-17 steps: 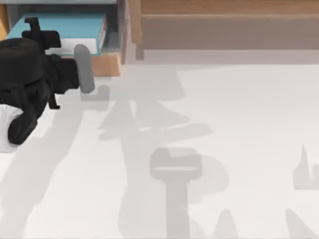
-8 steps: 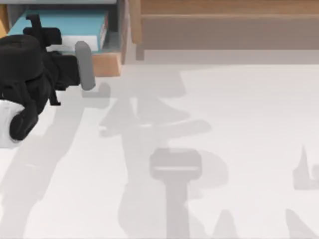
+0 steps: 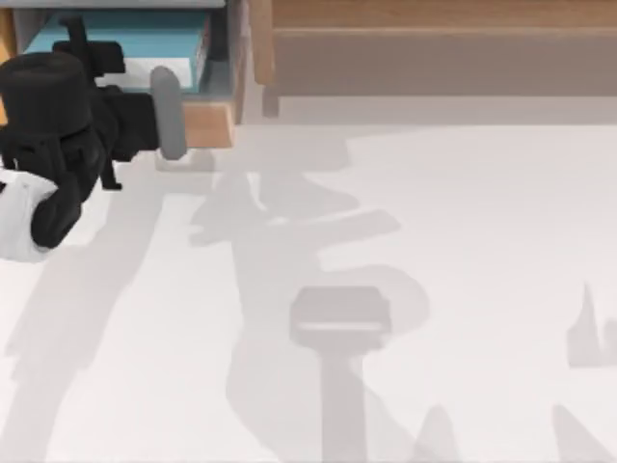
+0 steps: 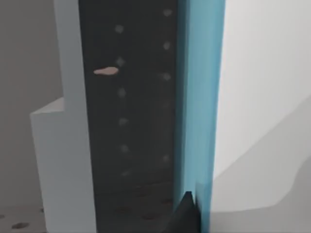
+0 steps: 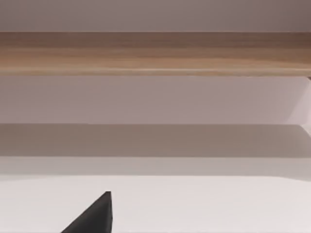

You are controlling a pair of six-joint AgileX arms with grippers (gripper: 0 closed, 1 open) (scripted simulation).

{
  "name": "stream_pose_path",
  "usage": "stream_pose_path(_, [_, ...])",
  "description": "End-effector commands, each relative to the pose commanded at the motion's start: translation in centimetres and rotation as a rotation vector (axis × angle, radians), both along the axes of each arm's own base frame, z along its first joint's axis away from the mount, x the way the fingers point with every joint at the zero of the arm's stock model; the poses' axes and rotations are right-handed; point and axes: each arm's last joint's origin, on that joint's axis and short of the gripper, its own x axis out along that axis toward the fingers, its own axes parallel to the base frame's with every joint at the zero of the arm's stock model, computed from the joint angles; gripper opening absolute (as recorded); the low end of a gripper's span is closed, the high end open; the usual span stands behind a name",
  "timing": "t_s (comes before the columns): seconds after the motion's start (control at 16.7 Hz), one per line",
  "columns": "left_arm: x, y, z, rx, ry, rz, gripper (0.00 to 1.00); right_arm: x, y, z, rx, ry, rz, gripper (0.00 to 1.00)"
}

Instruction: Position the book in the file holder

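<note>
At the desk's [image 3: 434, 289] far left, the left gripper [image 3: 166, 111] has moved farther toward the file holder [image 3: 207, 123] than a second ago, its grey fingers [image 3: 168, 116] now crossing the tan front lip. Whether they are clenched or released, I cannot tell. Just beyond the fingers, the book [image 3: 145, 43] lies inside the holder, pushed deeper than before. Rightward runs the long wooden shelf [image 3: 434, 48]. The right arm is parked.

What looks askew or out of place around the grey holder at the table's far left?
Nothing stands out. The light teal-blue book lies inside the grey file holder with a tan front lip, with the left gripper over it.
</note>
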Motion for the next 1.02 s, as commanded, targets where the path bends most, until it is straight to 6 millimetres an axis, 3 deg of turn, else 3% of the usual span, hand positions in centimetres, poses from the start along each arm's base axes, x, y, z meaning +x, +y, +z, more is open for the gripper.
stream_pose_path(0.12, [0.00,0.00,0.00,0.000,0.000,0.000,0.00,0.00,0.00,0.00,0.000,0.000,0.000,1.00])
stream_pose_path(0.9, [0.00,0.00,0.00,0.000,0.000,0.000,0.98,0.00,0.00,0.00,0.000,0.000,0.000,1.00])
stream_pose_path(1.02, [0.00,0.00,0.00,0.000,0.000,0.000,1.00,0.00,0.00,0.00,0.000,0.000,0.000,1.00])
